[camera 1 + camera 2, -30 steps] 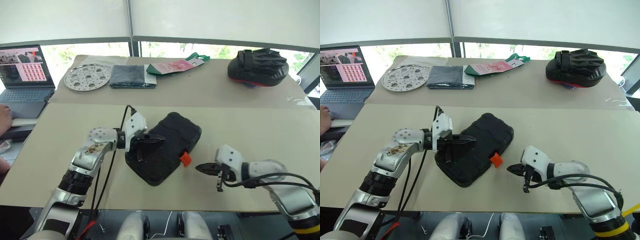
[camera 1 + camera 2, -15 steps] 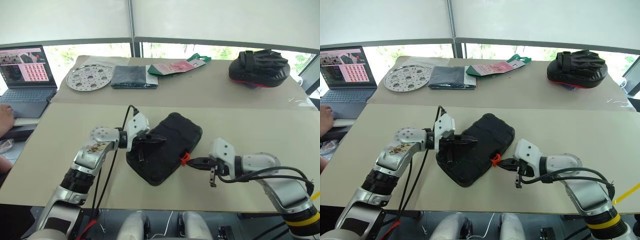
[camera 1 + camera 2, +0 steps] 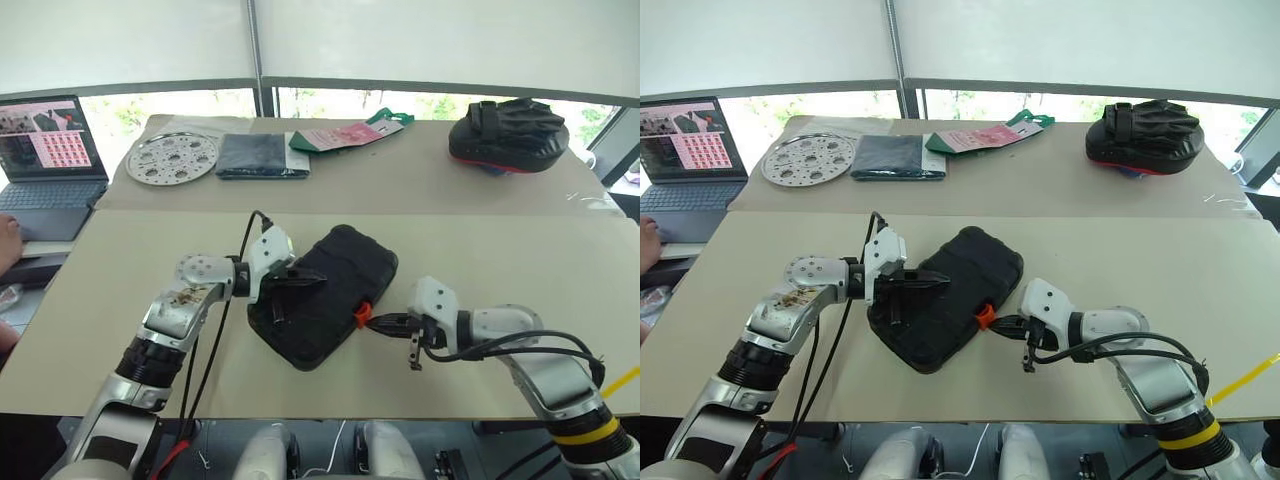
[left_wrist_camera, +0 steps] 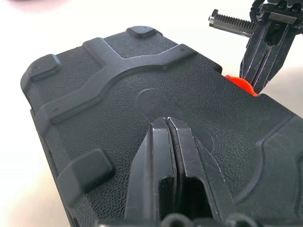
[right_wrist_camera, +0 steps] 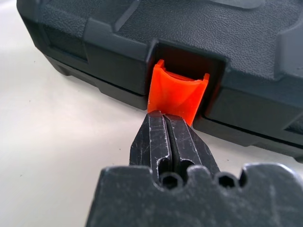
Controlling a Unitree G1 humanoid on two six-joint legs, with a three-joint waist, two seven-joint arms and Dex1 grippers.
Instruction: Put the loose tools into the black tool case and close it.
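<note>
The black tool case (image 3: 335,270) lies shut and slanted on the near table, lid up. Its small orange latch (image 5: 177,92) sticks out on the side facing my right arm. My left gripper (image 3: 310,281) is shut and rests on top of the lid (image 4: 118,90), fingertips pressed to the textured plastic. My right gripper (image 3: 377,322) is shut with nothing in it, its tips right at the lower edge of the orange latch (image 3: 363,314). The loose tools are out of view.
On the far table sit a perforated metal disc (image 3: 172,157), a dark folded cloth (image 3: 254,154), a pink and green packet (image 3: 345,133) and a black padded mitt (image 3: 508,133). A laptop (image 3: 45,150) with a person's hand (image 3: 8,236) is at the left.
My right gripper has moved left from beside the case up to the orange latch. The left gripper has stayed on the lid.
</note>
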